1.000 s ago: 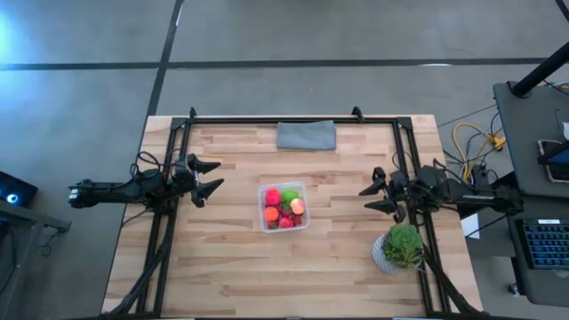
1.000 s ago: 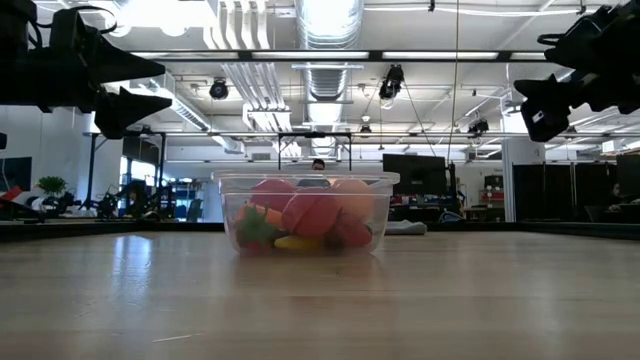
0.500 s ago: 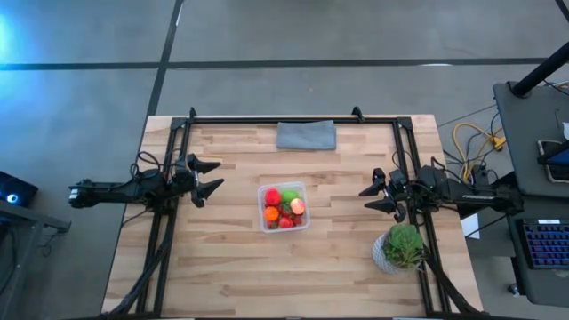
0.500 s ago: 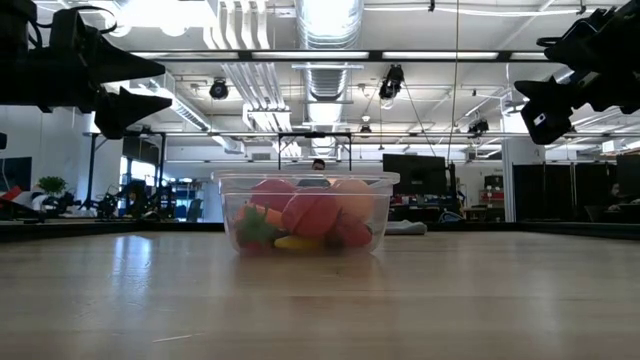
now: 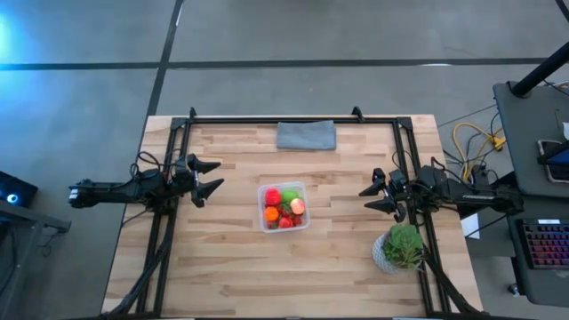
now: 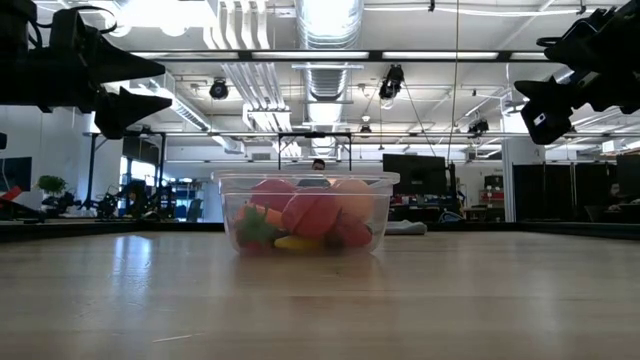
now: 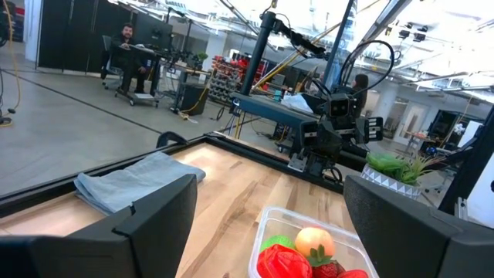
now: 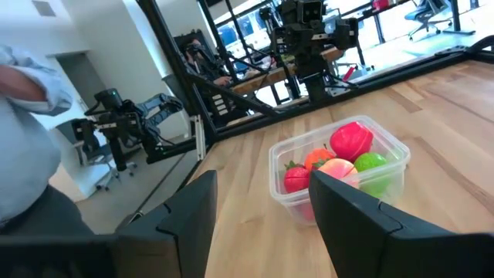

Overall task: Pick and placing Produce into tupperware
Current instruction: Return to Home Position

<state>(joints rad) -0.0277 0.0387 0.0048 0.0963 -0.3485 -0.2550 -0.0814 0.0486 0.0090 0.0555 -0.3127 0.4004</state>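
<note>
- One tupperware, mid-tabletop, unmoved since the earlier frame.
- Several produce pieces inside it: pink, green, orange, peach, red.
- Left pincer: wide, empty, raised near the left edge; position unchanged.
- Right pincer: half open, empty, raised near the right edge by the potted plant; unchanged.

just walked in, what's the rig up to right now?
Nothing is being handled. All the produce in view sits in the tupperware at the middle of the table. The left tool hangs open and empty near the left edge, and the right tool hangs open and empty near the right edge, both pointing toward the box. A grey cloth lies at the back edge, and a potted plant stands by the right arm. Packing looks finished.
</note>
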